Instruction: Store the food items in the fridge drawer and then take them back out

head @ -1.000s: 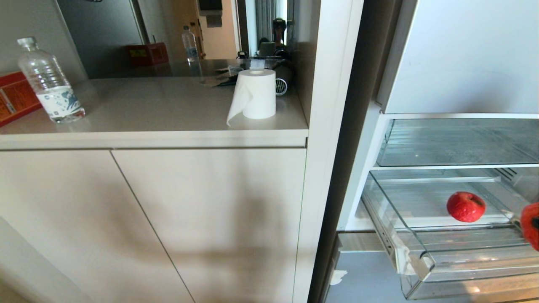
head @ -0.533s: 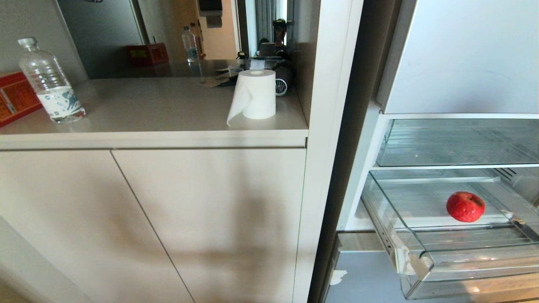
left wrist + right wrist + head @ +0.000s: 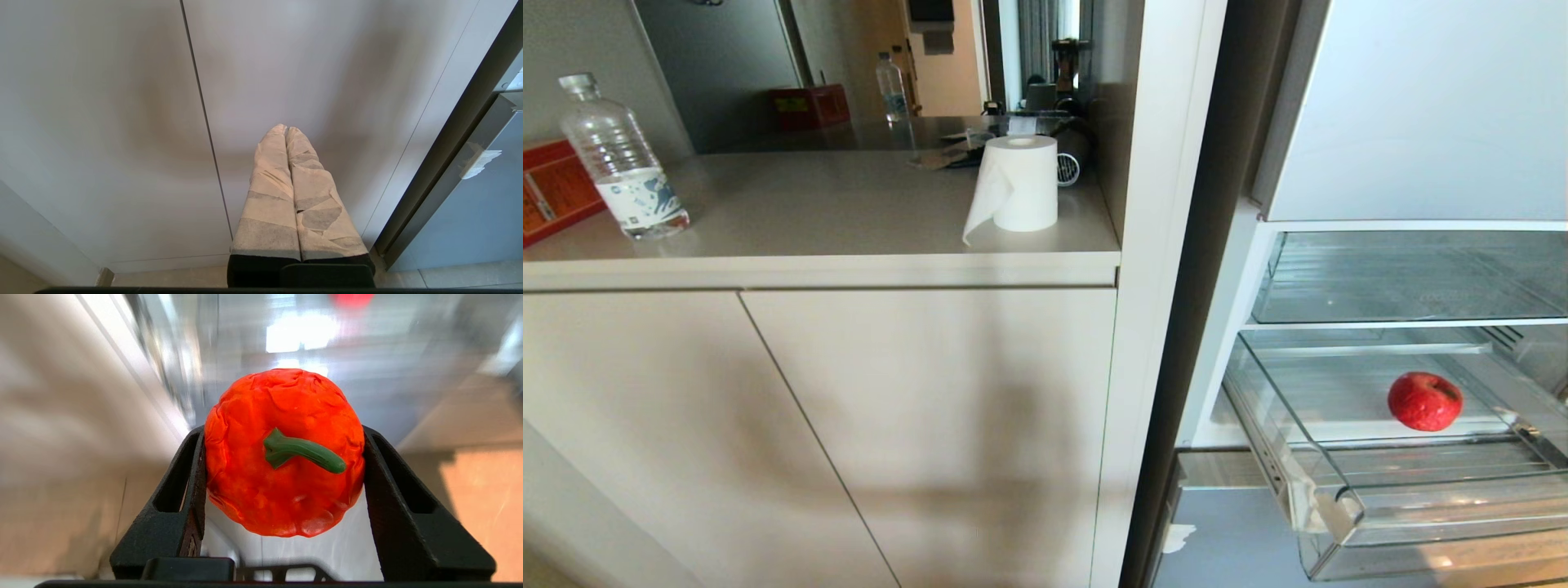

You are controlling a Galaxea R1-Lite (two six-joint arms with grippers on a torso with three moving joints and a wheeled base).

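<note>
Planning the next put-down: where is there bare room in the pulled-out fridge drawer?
The fridge drawer holds only the apple, toward its back right. Its ribbed floor is bare from the left wall to the apple and along the front lip. Nothing crowds it.

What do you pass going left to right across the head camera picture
Red box → water bottle → paper roll → fridge drawer → apple.
</note>
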